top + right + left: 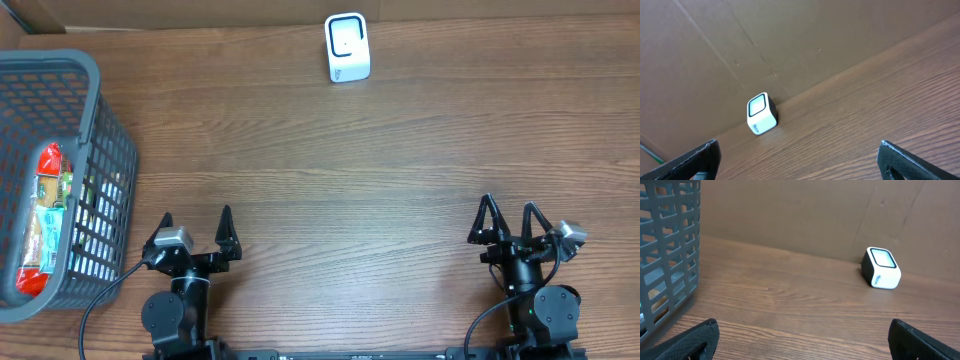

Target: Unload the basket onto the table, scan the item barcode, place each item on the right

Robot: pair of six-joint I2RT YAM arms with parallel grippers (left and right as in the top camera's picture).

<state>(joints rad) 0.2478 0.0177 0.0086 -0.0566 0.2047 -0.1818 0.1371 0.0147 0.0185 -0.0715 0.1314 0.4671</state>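
Overhead view: left gripper [196, 220] and right gripper [508, 208] are held at the near edge of the table [350, 180], jaws spread wide, nothing gripped. A packet [45, 215] is seen lying in the grey basket [112, 170] beside the left gripper. The white scanner [347, 47] is set at the far edge.

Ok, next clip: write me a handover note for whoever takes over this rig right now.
Left gripper: open, empty, beside the grey basket.
Right gripper: open, empty, at the near edge of the table.
Packaged item lies in the basket; white scanner stands at the far edge.
Done: nothing yet.
Left: lift the item out and show its barcode to the scanner.
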